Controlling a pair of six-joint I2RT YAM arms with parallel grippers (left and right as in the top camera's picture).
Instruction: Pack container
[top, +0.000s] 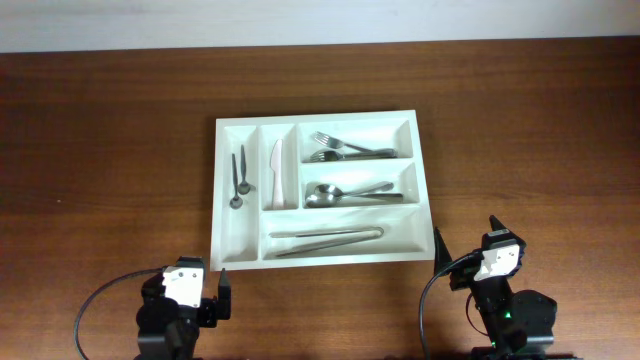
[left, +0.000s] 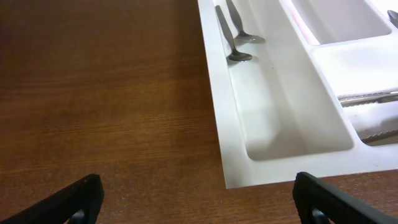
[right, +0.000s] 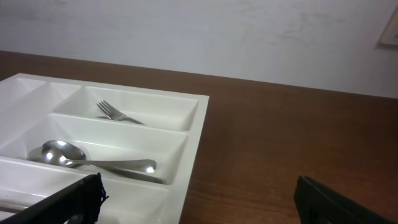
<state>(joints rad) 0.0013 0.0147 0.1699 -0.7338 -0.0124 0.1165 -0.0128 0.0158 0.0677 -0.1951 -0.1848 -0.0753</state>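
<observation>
Your arms sit low at the near edge of the table (top: 100, 150), with the left gripper (left: 199, 190) by the near-left corner of the container (top: 330, 260) and the right gripper (top: 467, 238) off its near-right corner. Both are spread wide and hold nothing. The container lies mid-table.

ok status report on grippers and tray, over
Both open, empty: left gripper, right gripper. White cutlery tray holds forks, spoons, tongs, white knife. Nothing in the way.

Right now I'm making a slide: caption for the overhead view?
White tray holding cutlery on a wooden table; left gripper and right gripper sit open near its front corners.
</observation>
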